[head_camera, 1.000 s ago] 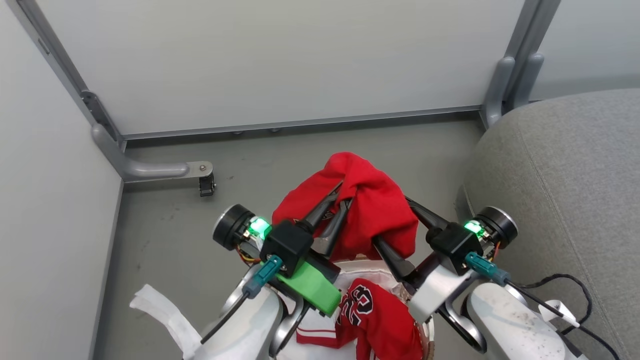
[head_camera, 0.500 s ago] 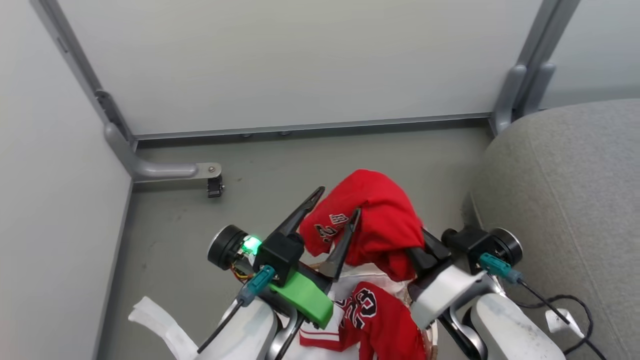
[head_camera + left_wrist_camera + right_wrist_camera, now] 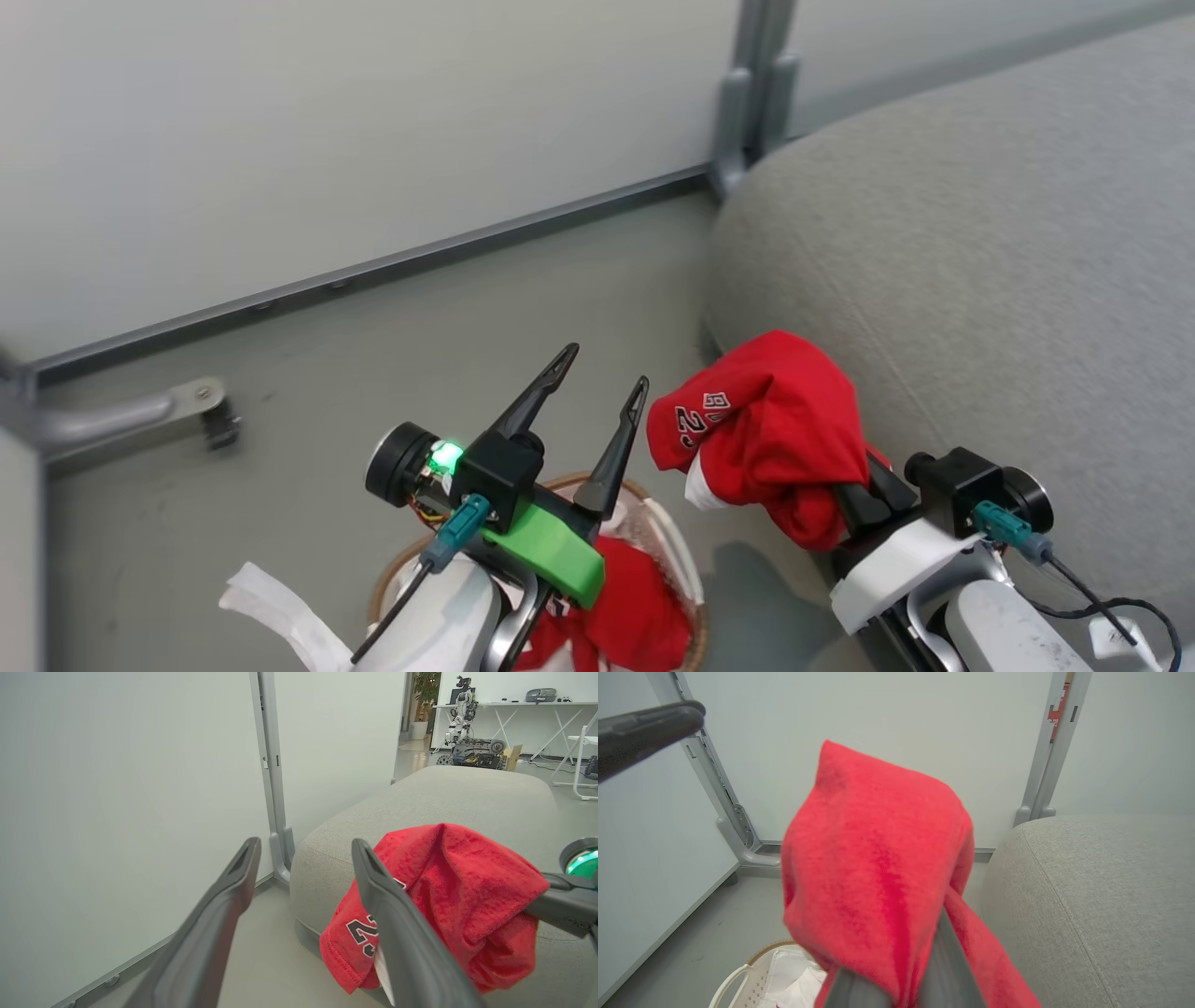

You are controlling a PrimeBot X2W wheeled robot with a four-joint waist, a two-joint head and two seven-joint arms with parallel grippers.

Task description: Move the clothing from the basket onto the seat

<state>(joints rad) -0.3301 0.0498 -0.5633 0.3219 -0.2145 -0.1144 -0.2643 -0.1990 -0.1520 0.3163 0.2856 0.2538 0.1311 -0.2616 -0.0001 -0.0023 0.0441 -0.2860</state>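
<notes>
Progress: nothing laid on the seat [image 3: 980, 233] yet, as far as I see. One red jersey [image 3: 766, 439] is up out of the basket [image 3: 674, 560], bunched in my right gripper [image 3: 864, 495], which is clamped tight on it. It hangs at the seat's near edge, not set down. At least 1 more jersey [image 3: 625, 607] is left in the basket, w/ a white sheet [image 3: 794, 970].

Pose: R arm reaches fwd toward the seat, fingers buried in cloth. My left gripper [image 3: 606, 366] is empty, jaws spread wide, pointing up & fwd above the basket, just beside the held jersey.
</notes>
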